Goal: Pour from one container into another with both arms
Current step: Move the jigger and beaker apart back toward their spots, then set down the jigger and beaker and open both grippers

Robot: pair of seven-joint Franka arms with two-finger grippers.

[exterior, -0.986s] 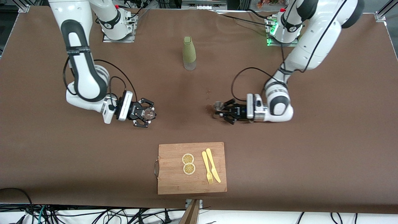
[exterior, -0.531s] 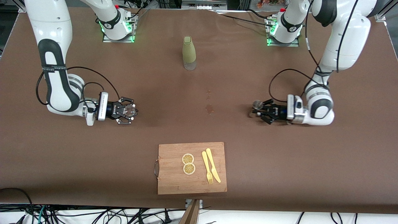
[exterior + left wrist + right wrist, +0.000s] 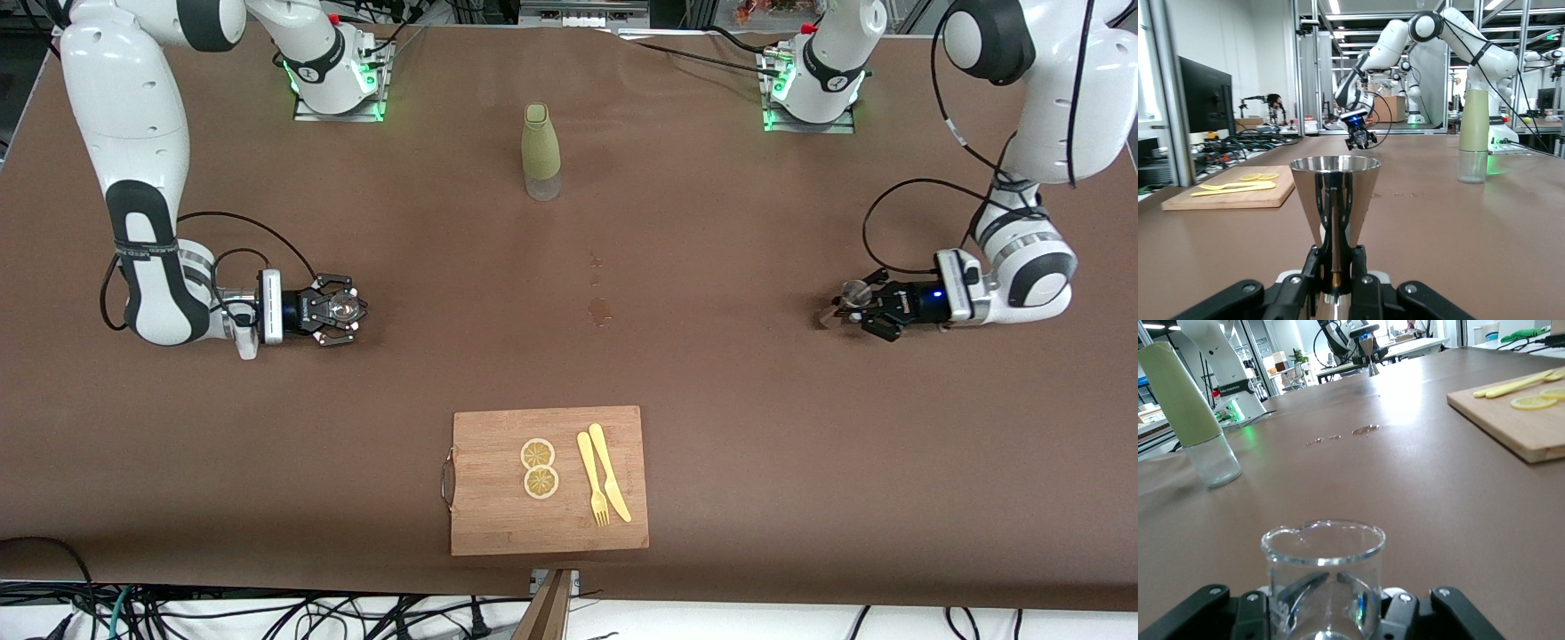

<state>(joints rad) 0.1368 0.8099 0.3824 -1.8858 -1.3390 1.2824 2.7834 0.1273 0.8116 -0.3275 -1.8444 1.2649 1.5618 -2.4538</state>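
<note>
Your left gripper (image 3: 855, 304) clamps the jigger (image 3: 1335, 200), your right gripper (image 3: 342, 309) the beaker (image 3: 1323, 580) — well apart; next, set them down and let go.

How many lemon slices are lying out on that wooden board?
2. Both lemon slices sit on the cutting board, beside the fork and knife: one farther from the front camera, the other touching it and nearer. Nothing seems to hide any more.

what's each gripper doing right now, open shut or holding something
Left gripper: shut on the metal jigger, toward the left arm's end of the table.
Right gripper: shut on the small glass beaker, toward the right arm's end.
</note>
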